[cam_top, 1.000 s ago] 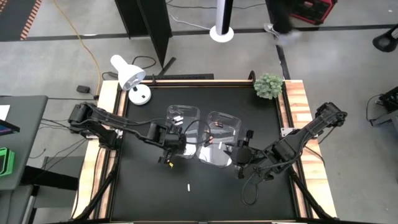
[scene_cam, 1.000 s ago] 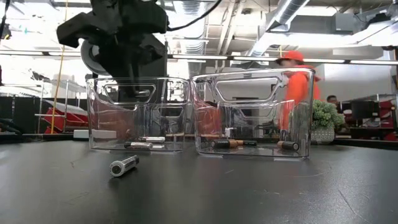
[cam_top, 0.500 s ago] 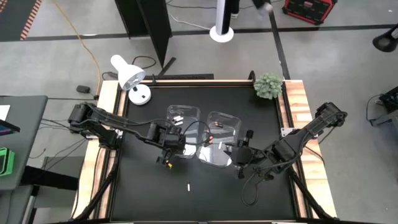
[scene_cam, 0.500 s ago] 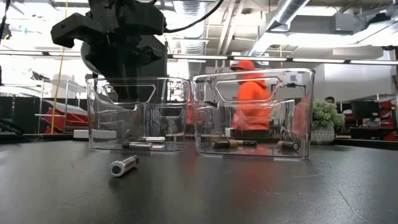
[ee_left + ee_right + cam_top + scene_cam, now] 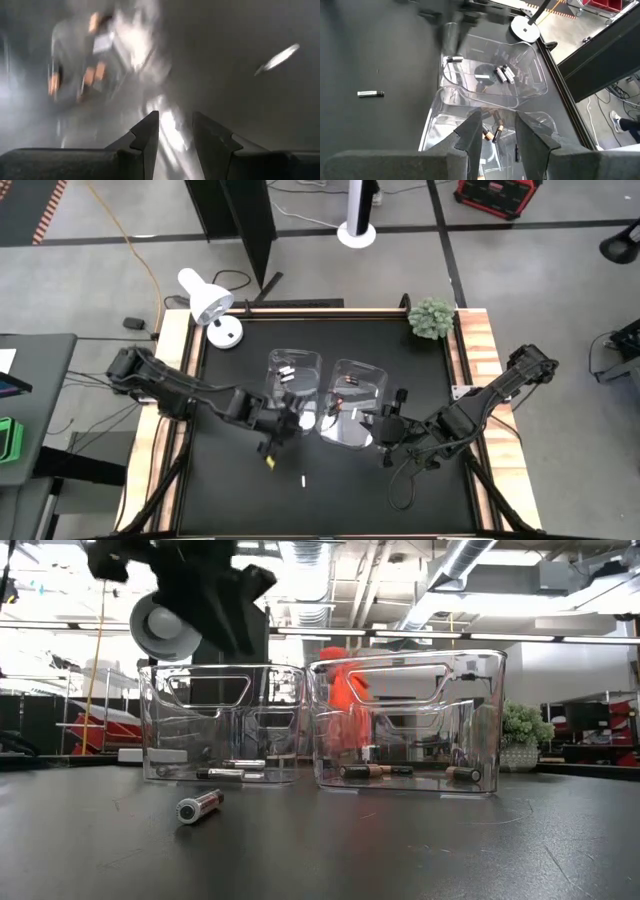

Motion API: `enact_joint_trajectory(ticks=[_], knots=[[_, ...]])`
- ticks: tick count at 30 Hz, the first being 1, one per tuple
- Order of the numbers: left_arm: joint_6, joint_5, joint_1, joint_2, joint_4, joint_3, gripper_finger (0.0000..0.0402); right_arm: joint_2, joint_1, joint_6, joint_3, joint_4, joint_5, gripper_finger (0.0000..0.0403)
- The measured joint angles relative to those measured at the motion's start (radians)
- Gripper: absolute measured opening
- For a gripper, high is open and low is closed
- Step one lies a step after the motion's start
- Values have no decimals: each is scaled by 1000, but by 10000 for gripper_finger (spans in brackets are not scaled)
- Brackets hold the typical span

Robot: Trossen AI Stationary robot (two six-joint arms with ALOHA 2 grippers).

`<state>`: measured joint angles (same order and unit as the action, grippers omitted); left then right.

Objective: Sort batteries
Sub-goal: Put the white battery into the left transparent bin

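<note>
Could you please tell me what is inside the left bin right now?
The left bin holds several white batteries lying flat on its floor. An exact count is uncertain, as some overlap and the clear walls glare.

Both arms matte black, jointed link segments with chunky housings at shoulder and elbow. Left arm (image 5: 190,392) and right arm (image 5: 480,405) each have black cables looping loose along the links; right one trails a cable loop under the wrist. Small yellow marking near the left arm's wrist end. Low view: left arm's wrist (image 5: 190,600) is a blocky black housing. Left gripper (image 5: 175,131) and right gripper (image 5: 496,134): two dark fingers each, angular, tapering to blunt tips, flat inner faces, mounted on a grey carriage bar.
</note>
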<state>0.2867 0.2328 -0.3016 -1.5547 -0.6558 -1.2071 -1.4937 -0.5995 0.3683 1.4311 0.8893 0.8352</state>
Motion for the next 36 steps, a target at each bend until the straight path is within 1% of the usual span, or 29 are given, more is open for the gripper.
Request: enact_joint_trajectory(ticks=[2,5,8,11,15,20,23,29,32,36], knots=[[34,-29,-41,0,98,23,111,0,0,0,0,0,0,132],[115,-77,-111,-1,196,64,111,0,0,-3,0,0,0,132],[195,-95,-180,-1,296,111,111,0,1,-3,0,1,0,132],[207,-99,-221,-27,447,161,111,0,1,-3,0,0,0,132],[212,-97,-245,-115,500,165,111,0,6,-3,0,-3,0,132],[240,-98,-249,-247,470,101,111,0,7,-1,0,-8,0,132],[266,-95,-247,-297,420,50,111,0,7,6,0,-9,0,132],[318,-108,-225,-371,297,-37,111,0,6,9,0,-8,0,132],[328,-120,-214,-395,276,-49,111,0,6,9,0,-8,0,132],[346,-124,-203,-396,244,-54,111,0,6,9,0,-7,0,132]])
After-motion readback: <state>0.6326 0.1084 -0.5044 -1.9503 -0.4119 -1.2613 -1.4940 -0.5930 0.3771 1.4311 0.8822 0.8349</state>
